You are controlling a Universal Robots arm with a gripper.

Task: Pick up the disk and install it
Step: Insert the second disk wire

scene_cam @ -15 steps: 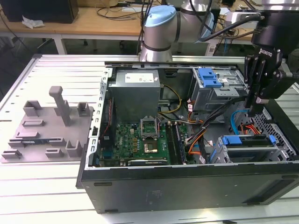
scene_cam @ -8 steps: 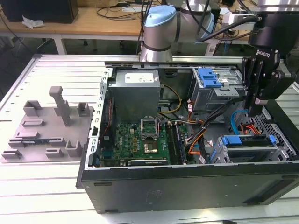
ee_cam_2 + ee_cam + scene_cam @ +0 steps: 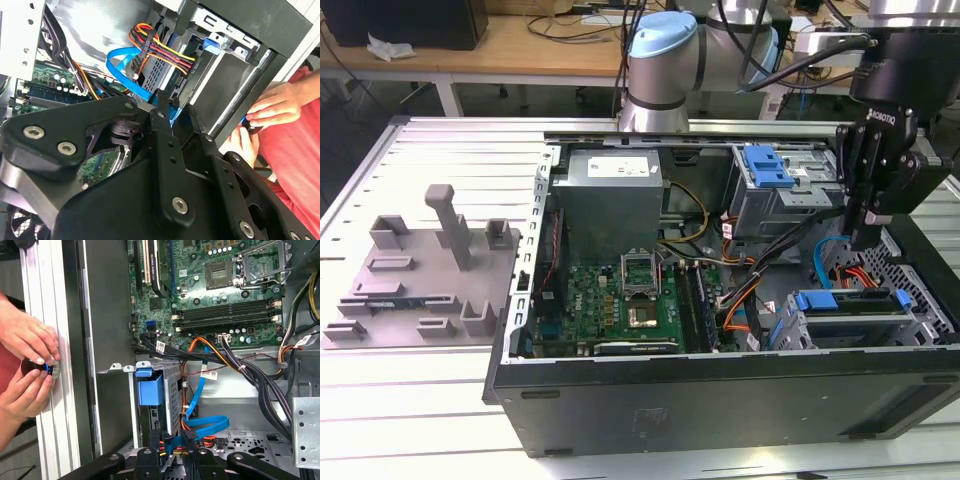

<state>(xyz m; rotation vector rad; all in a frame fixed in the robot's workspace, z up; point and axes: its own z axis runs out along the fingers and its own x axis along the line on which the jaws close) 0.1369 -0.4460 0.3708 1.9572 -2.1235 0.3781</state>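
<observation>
Exterior view: pincer (image 3: 868, 238), partly open, hangs over the cage holding the disk (image 3: 848, 301); blue cables (image 3: 202, 426) nearby could snag.

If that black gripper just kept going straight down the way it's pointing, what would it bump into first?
Probably the blue cable looped inside the open computer case, right under the gripper, beside the drive cage with the blue bracket. Depth is hard to judge here.
</observation>
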